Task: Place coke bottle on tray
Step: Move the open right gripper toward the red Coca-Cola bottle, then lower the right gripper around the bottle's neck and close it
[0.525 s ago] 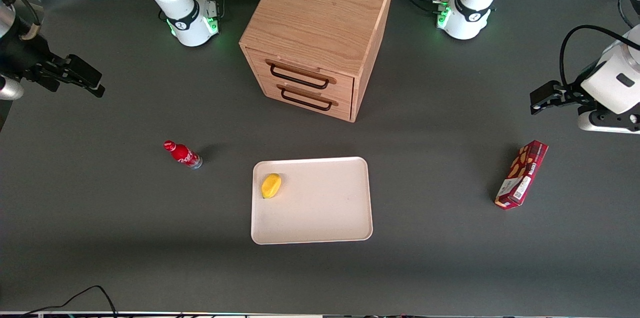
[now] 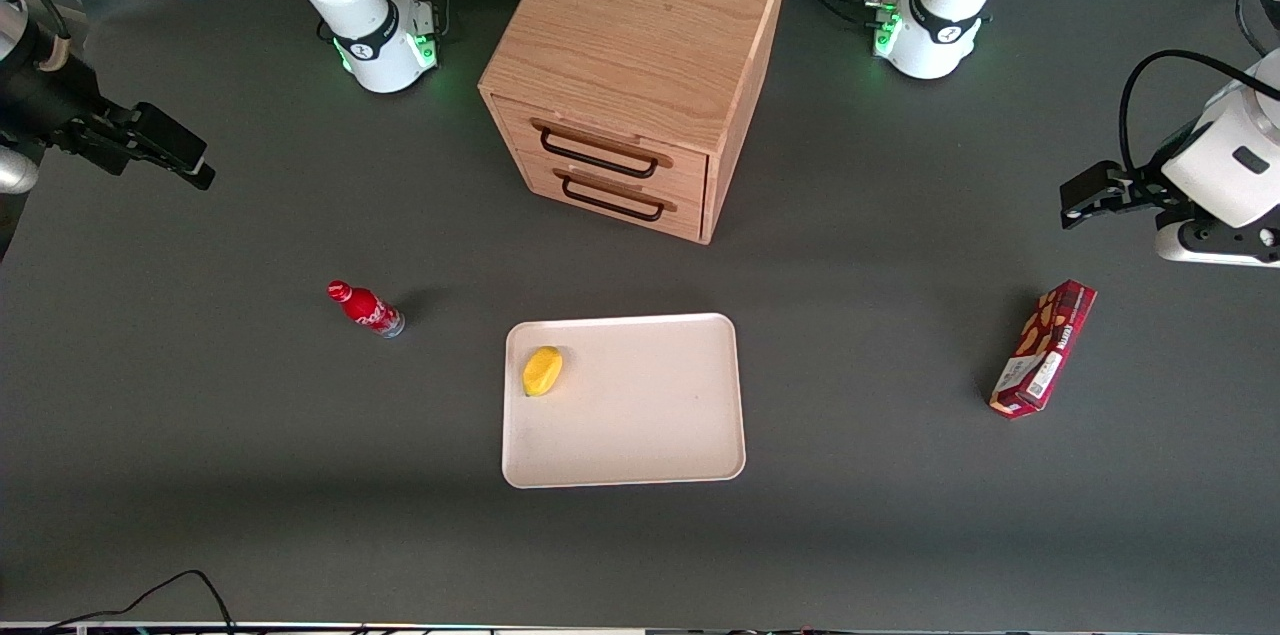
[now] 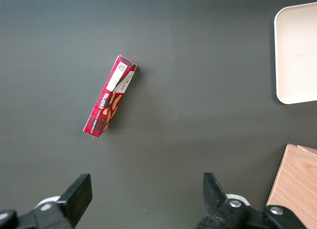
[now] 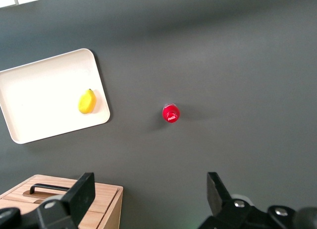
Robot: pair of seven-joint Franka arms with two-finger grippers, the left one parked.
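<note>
The black two-finger gripper [image 2: 195, 170] hangs wide open and empty, high over the working arm's end of the dark table, because nothing is picked up yet. The small red coke bottle [image 2: 365, 308] stands on the table, near the flat cream tray [image 2: 640, 415], whose corner holds a yellow fruit [image 2: 542, 371].

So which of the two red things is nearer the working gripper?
The coke bottle, the small one beside the tray. The red snack box lies toward the parked arm's end. The gripper is open.
</note>
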